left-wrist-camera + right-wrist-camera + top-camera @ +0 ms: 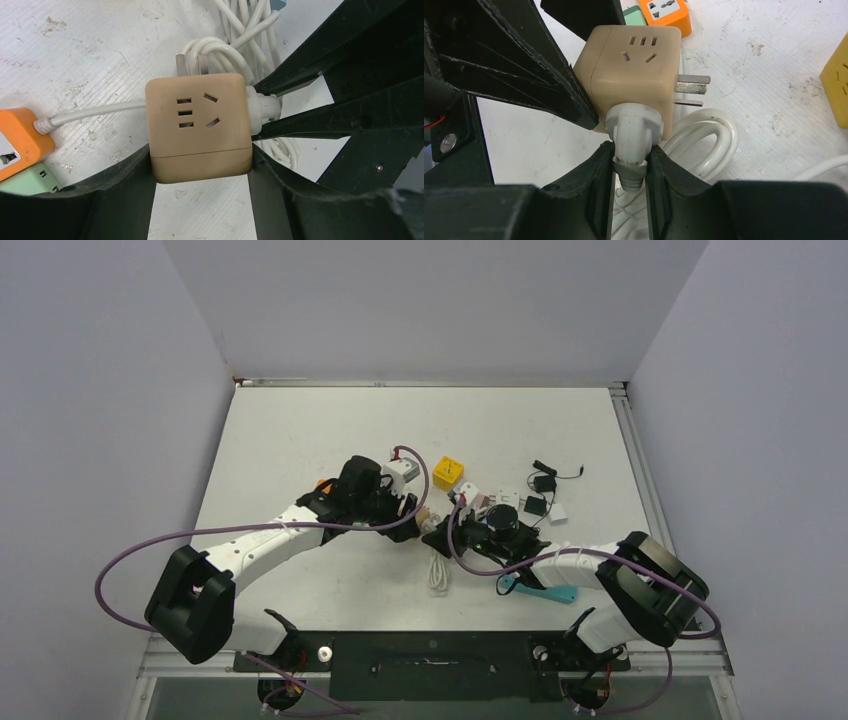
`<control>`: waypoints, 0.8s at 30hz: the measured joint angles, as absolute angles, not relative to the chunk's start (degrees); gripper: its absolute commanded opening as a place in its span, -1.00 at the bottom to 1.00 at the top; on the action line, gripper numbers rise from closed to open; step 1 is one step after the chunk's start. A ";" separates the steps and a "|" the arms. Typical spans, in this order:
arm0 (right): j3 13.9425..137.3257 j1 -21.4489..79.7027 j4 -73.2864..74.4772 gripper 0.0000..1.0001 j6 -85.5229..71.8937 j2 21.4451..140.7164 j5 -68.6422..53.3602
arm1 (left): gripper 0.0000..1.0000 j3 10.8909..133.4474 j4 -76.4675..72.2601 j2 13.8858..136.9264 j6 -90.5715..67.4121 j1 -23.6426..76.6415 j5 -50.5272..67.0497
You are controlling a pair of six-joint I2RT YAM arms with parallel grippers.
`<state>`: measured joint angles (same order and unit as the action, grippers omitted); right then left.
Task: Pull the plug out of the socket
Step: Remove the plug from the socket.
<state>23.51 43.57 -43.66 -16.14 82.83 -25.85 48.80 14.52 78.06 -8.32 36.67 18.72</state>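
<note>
The socket (200,127) is a tan cube with slots on its top face and metal prongs (691,90) on one side. My left gripper (200,160) is shut on the socket, its fingers pressed against two opposite faces. A white plug (631,130) sits in the socket's side face, fully seated, with its grey strain relief trailing back. My right gripper (630,160) is shut on the plug just behind its round flange. In the top view both grippers meet at the table's middle, around the socket (425,513). The plug's white cable coil (714,145) lies under it.
An orange adapter (17,140) and a green one (30,180) lie left of the socket. A yellow cube (448,472) sits behind it. White and black adapters (545,483) lie at the right. A teal object (540,590) rests under the right arm.
</note>
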 measured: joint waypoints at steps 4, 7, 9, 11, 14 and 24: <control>23.51 46.35 -42.81 -0.89 -14.57 82.74 -21.08 | -1.00 48.80 15.31 78.06 -8.36 36.49 18.44; 23.51 51.18 -41.58 -0.89 -12.01 82.39 -13.39 | -1.00 48.80 17.30 78.08 -8.67 35.40 19.81; 23.55 54.30 -41.19 -0.89 -10.52 82.28 -8.54 | -1.00 48.80 18.41 78.11 -9.23 34.06 21.69; 23.70 56.60 -41.12 -0.89 -9.47 82.28 -4.54 | -1.00 48.80 19.16 78.15 -9.72 32.88 23.55; 23.99 58.02 -41.01 -0.89 -8.71 82.28 -1.67 | -1.00 48.80 19.53 78.15 -9.85 32.12 24.91; 22.76 51.40 -43.81 -0.89 -12.19 81.84 -10.44 | -1.00 48.82 17.19 78.26 -9.96 32.69 24.38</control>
<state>22.76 51.40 -43.81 -12.19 81.84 -10.44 48.82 17.19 78.26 -9.96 32.69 24.38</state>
